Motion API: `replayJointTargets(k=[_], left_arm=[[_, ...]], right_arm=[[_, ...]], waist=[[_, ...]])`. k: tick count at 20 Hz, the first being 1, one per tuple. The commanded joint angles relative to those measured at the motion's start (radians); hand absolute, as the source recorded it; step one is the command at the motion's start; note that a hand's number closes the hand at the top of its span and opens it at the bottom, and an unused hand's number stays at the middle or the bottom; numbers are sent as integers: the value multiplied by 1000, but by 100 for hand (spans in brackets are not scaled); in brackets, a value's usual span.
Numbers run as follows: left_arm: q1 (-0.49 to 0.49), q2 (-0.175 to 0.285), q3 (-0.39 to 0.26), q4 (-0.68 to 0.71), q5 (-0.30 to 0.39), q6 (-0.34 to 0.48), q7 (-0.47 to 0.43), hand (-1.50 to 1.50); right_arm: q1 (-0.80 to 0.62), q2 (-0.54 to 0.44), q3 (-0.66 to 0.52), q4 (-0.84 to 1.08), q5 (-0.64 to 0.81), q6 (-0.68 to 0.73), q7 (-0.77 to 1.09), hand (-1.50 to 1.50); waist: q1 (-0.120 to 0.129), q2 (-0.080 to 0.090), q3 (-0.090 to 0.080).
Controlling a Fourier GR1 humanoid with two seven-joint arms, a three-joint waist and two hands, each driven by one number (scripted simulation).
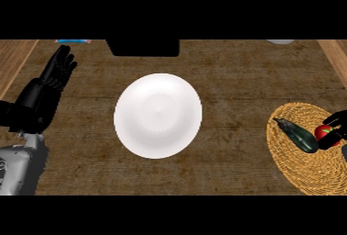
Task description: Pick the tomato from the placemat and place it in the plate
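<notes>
On the grainy brown wooden counter (237, 69), a glossy round white plate (158, 115) sits at centre, well left of the coarse round woven straw placemat (305, 170). The black left hand (47, 92) rests open at the left edge. A smooth, dark, elongated vegetable (296, 136) lies just beside the small red tomato (323, 132) at the mat's right, which the black right hand (338, 118) curls its fingers round. Lifting could drag that vegetable, and the slick tomato may roll on the plate.

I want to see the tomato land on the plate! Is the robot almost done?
Not yet. Done: the right hand is at the tomato. In hand: that hand curls round it, over the placemat. Left: carrying it across to the white plate, which holds nothing. The left hand rests open at the left.
</notes>
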Motion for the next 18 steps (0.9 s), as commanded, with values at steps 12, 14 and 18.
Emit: replayJointTargets(k=[12, 14, 18], left_arm=[[-27, -24, -22, 5, -3, -14, -3, 0], [6, -14, -15, -39, 8, -22, 13, 0], [-6, -28, -7, 10, -11, 3, -1, 0]], right_arm=[[-221, -37, 211, -34, 145, -104, -786, 150], [-244, -56, 175, 7, 98, -95, -917, 150], [-283, -55, 108, -15, -23, -36, -1135, 150]], waist=[[63, 23, 10], [53, 14, 9], [17, 9, 7]])
